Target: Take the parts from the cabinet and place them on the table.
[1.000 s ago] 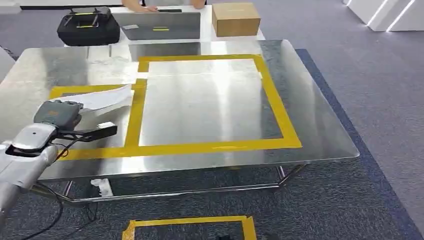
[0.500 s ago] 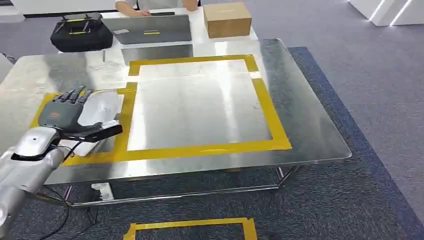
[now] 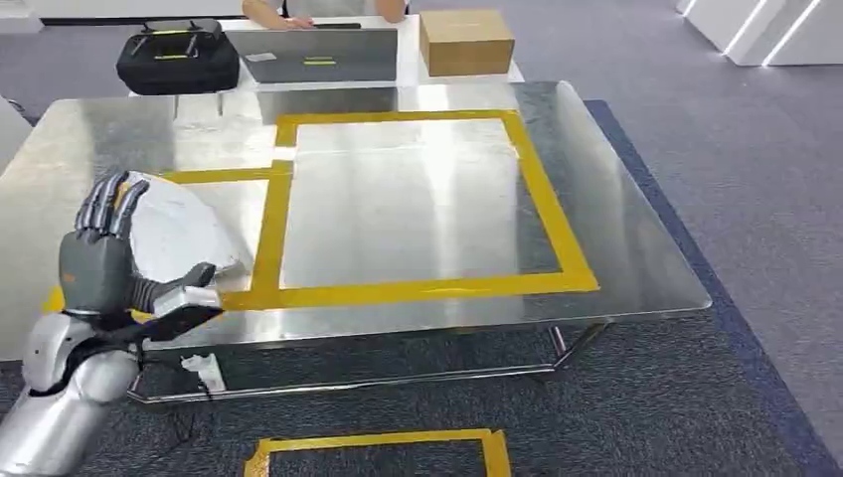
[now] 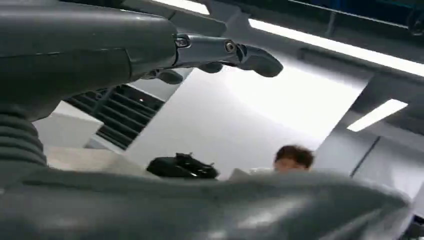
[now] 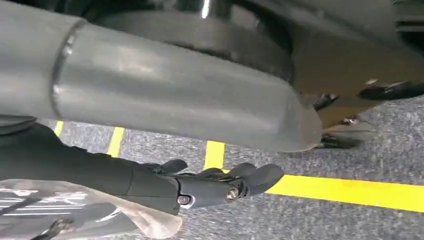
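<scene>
Over table [image 3: 616, 258] near left corner, you see left hand [image 3: 99, 260] raised, fingers [image 3: 104, 204] spread, touching nothing; silver part [image 3: 179, 234] lies flat behind it. Right hand [image 5: 200, 187] hangs low, fingers nearly straight, beside clear bag [image 5: 75, 212].

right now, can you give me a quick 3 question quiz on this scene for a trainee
1. True or false: the cardboard box stands inside the yellow tape frame on the metal table.
2. Which robot hand is over the metal table's near left corner? A left, B right, C both.
3. What shows just behind that hand in the head view?

Key:
1. False: the cardboard box stands on the white table beyond.
2. A: the left robot hand.
3. A pale silvery part.
</scene>
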Robot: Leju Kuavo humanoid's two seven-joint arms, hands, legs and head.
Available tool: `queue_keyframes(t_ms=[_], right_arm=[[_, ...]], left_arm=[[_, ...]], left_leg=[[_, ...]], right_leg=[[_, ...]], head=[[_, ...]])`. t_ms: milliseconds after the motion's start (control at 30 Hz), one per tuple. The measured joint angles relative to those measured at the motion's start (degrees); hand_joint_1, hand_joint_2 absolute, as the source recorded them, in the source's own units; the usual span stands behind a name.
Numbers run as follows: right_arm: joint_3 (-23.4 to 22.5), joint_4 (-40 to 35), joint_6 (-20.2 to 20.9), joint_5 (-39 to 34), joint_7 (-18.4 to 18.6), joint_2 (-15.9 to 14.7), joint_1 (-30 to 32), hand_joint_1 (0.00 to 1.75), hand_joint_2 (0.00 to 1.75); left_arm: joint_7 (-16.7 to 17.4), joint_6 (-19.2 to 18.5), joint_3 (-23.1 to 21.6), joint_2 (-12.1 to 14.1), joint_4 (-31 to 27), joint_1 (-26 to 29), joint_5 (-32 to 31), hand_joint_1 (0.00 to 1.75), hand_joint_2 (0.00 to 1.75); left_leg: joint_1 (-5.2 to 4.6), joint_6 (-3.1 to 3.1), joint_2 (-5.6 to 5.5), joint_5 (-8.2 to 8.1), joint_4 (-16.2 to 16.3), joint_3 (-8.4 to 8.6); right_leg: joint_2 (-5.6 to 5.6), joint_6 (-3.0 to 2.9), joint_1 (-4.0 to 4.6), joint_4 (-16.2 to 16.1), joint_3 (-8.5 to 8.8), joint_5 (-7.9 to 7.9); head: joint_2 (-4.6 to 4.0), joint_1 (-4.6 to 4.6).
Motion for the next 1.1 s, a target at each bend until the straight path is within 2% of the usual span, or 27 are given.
queue_keyframes(t_ms=[33,67,133,167,200,267,300,333,367,400,467,500,533,567,600,633,667,700,767,833,867,900,967,1000,1033,1067,1100], right_arm=[[-0.09,0.00,-0.09,0.00,0.00,0.00,0.08,0.00,0.00],[-0.24,0.00,-0.13,-0.02,0.00,0.00,0.09,0.00,0.00],[-0.59,-0.02,-0.17,-0.02,-0.04,0.00,-0.09,0.00,0.00],[-0.61,-0.04,-0.17,0.00,-0.07,0.02,-0.27,0.00,0.00],[-0.68,-0.07,-0.17,0.00,-0.07,0.07,-0.37,0.00,0.00],[-0.96,-0.07,-0.17,0.00,-0.09,0.17,-0.21,0.00,0.00],[-1.05,-0.09,-0.17,0.00,-0.09,0.20,-0.24,0.00,0.00],[-1.07,-0.04,-0.17,0.00,-0.07,0.35,-0.15,0.00,0.00],[-1.11,-0.09,-0.17,0.00,-0.09,0.35,-0.20,0.00,0.00],[-1.18,-0.09,-0.26,0.00,-0.07,0.37,-0.17,0.00,0.00],[-1.25,-0.09,-0.26,0.00,-0.07,0.37,-0.06,0.00,0.00],[-1.27,-0.09,-0.26,0.00,-0.07,0.37,-0.05,0.00,0.00],[-1.31,-0.09,-0.26,0.00,-0.09,0.37,-0.05,0.00,0.00],[-1.35,-0.09,-0.26,0.00,-0.07,0.37,-0.06,0.00,0.00],[-1.35,-0.09,-0.26,0.00,-0.07,0.37,-0.07,0.00,0.00],[-1.38,-0.09,-0.26,0.00,-0.07,0.39,-0.08,0.00,0.00],[-1.38,-0.09,-0.26,0.00,-0.07,0.46,-0.12,0.00,0.00],[-1.40,-0.09,-0.28,0.00,-0.09,0.57,-0.10,0.00,0.00],[-1.40,-0.09,-0.28,0.00,-0.09,0.57,-0.08,0.00,0.00],[-1.40,-0.09,-0.28,0.00,-0.07,0.63,0.03,0.00,0.00],[-1.42,-0.09,-0.26,0.00,-0.09,0.63,0.05,0.00,0.00],[-1.40,-0.09,-0.26,0.00,-0.09,0.63,-0.08,0.00,0.00],[-1.40,-0.09,-0.26,0.00,-0.07,0.63,-0.04,0.00,0.00],[-1.42,-0.09,-0.26,0.00,-0.07,0.63,-0.04,0.00,0.00],[-1.42,-0.09,-0.26,0.00,-0.07,0.63,-0.04,0.00,0.00],[-1.42,-0.09,-0.26,0.00,-0.07,0.63,-0.05,0.00,0.00],[-1.42,-0.09,-0.26,0.00,-0.09,0.63,-0.05,0.00,0.00]], left_arm=[[-0.20,0.02,0.18,-0.13,-1.93,1.53,0.11,0.00,0.00],[-0.44,0.02,0.40,-0.20,-3.58,2.68,0.22,0.00,0.00],[-0.63,0.02,0.92,-0.35,-5.78,3.72,0.61,0.00,0.00],[-0.66,0.02,1.16,-0.33,-6.53,4.02,0.65,0.00,0.00],[-0.70,0.06,1.51,-0.33,-7.40,4.32,0.65,0.00,0.00],[-0.74,0.11,1.75,-0.33,-8.28,4.52,0.74,0.00,0.00],[-0.74,0.11,1.86,-0.37,-8.75,4.79,0.74,0.00,0.00],[-0.72,0.11,1.95,-0.37,-9.11,4.98,0.74,0.00,0.00],[-0.72,0.11,2.17,-0.37,-9.23,5.09,0.81,0.00,0.00],[-0.72,0.11,2.21,-0.35,-9.35,5.12,0.83,0.00,0.00],[-0.72,0.11,2.30,-0.35,-9.56,5.25,0.83,0.00,0.00],[-0.72,0.11,2.34,-0.35,-9.56,5.41,0.83,0.00,0.00],[-0.72,0.11,2.36,-0.35,-9.56,5.58,0.83,0.00,0.00],[-0.72,0.11,2.36,-0.35,-9.56,5.67,0.83,0.00,0.00],[-0.72,0.11,2.36,-0.35,-9.61,5.68,0.83,0.00,0.00],[-0.72,0.11,2.38,-0.35,-9.72,5.67,0.83,0.00,0.00],[-0.72,0.11,2.41,-0.35,-9.98,5.65,0.83,0.00,0.00],[-0.72,0.11,2.41,-0.37,-10.22,5.57,0.83,0.00,0.00],[-0.72,0.13,2.47,-0.39,-10.46,5.61,0.83,0.00,0.00],[-0.72,0.11,2.52,-0.39,-10.50,5.62,0.83,0.00,0.00],[-0.72,0.11,2.47,-0.48,-10.50,5.51,0.83,0.00,0.00],[-0.72,0.09,2.45,-0.57,-10.53,5.51,0.83,0.00,0.00],[-0.72,0.06,2.45,-0.61,-10.53,5.64,0.81,0.00,0.00],[-0.72,0.06,2.45,-0.66,-10.53,5.65,0.83,0.00,0.00],[-0.72,0.06,2.47,-0.66,-10.53,5.71,0.83,0.00,0.00],[-0.72,0.06,2.45,-0.66,-10.53,5.82,0.83,0.00,0.00],[-0.72,0.06,2.45,-0.66,-10.53,5.86,0.83,0.00,0.00]], left_leg=[[-0.01,-0.01,0.00,0.34,0.03,-0.43],[-0.01,-0.11,-0.03,0.73,0.05,-0.95],[0.03,-0.48,-0.25,1.53,0.12,-1.82],[-0.02,-0.81,-0.32,1.88,0.31,-2.03],[-0.25,-1.18,-0.44,2.23,0.33,-2.33],[-0.13,-1.84,-0.45,3.13,0.22,-2.24],[-0.09,-2.30,-0.48,3.58,-0.14,-2.17],[0.01,-2.67,-0.53,3.62,0.00,-2.48],[0.12,-2.96,-0.47,1.40,0.94,-3.03],[0.17,-3.16,-0.48,-2.18,3.58,-3.71],[0.22,-3.61,-0.47,-8.83,12.59,-5.54],[0.24,-3.71,-0.47,-10.14,16.41,-5.95],[0.24,-3.70,-0.47,-9.80,17.66,-5.36],[0.24,-3.58,-0.47,-8.49,16.46,-3.71],[0.22,-3.36,-0.47,-6.81,13.08,-1.09],[0.18,-3.01,-0.47,-5.16,7.42,2.82],[0.08,-2.57,-0.51,-4.83,2.29,6.44],[-0.21,-2.20,-0.50,-6.06,-1.29,8.63],[-0.45,-1.93,-0.51,-5.64,-1.32,7.92],[-0.37,-0.98,-0.46,-4.55,-1.77,7.33],[-0.10,-0.55,-0.10,-3.79,-1.98,6.84],[-0.08,0.02,-0.10,-3.23,-1.98,6.05],[-0.13,0.21,-0.07,-1.97,-1.89,4.27],[-0.15,0.21,-0.07,-1.30,-1.80,3.33],[-0.15,0.10,-0.07,-0.57,-1.72,2.33],[-0.14,-0.02,-0.06,0.04,-1.63,1.45],[-0.12,-0.17,-0.06,0.54,-1.47,0.69]], right_leg=[[-0.01,0.00,0.00,0.05,0.65,0.28],[0.00,-0.10,0.00,-2.72,2.92,1.85],[-0.04,-0.40,-0.02,-13.42,10.08,5.72],[-0.03,-0.56,-0.02,-18.07,13.13,5.41],[0.06,-0.63,0.21,-19.00,14.14,5.64],[0.20,-0.89,0.33,-18.73,12.77,6.03],[0.21,-1.32,0.45,-18.71,12.60,6.29],[-0.07,-1.99,0.03,-19.14,12.05,7.16],[-0.34,-2.54,0.05,-19.12,11.64,7.70],[-0.43,-2.96,0.06,-19.11,11.10,8.20],[-0.62,-3.06,0.15,-18.97,10.14,9.46],[-0.63,-3.06,0.20,-18.86,9.29,10.11],[-0.67,-3.00,0.22,-18.76,8.45,10.60],[-0.69,-2.95,0.25,-18.58,7.65,11.03],[-0.72,-2.89,0.26,-18.33,6.94,11.40],[-0.71,-2.76,0.30,-18.10,6.31,11.78],[-0.69,-2.63,0.30,-17.84,6.03,12.03],[-0.62,-2.32,0.68,-17.57,5.55,12.32],[-0.64,-1.60,0.38,-17.77,5.48,13.13],[-0.63,-0.70,0.43,-18.00,5.20,13.95],[-0.42,-0.50,0.22,-17.27,4.75,12.31],[-0.44,-0.16,0.19,-15.28,3.52,9.20],[-0.46,0.35,0.06,-6.96,1.16,2.74],[-0.46,0.53,0.07,-2.89,0.23,1.01],[-0.46,0.63,0.07,-0.24,0.15,1.20],[-0.47,0.67,0.06,-0.45,1.36,3.07],[-0.47,0.67,0.05,-2.78,3.52,5.33]], head=[[0.00,0.00],[0.00,0.00],[0.00,0.02],[0.00,0.00],[0.00,-0.06],[0.00,0.00],[0.00,-0.09],[0.00,-0.04],[0.00,-0.22],[0.00,-0.42],[0.00,-0.61],[0.00,-0.61],[0.00,-0.63],[0.00,-0.61],[0.00,-0.61],[0.00,-0.63],[0.00,-0.61],[0.00,-0.61],[0.00,-0.70],[0.00,-0.77],[0.00,-0.83],[0.00,-0.59],[0.00,-0.52],[0.00,-0.46],[0.00,-0.46],[0.00,-0.48],[0.00,-0.48]])
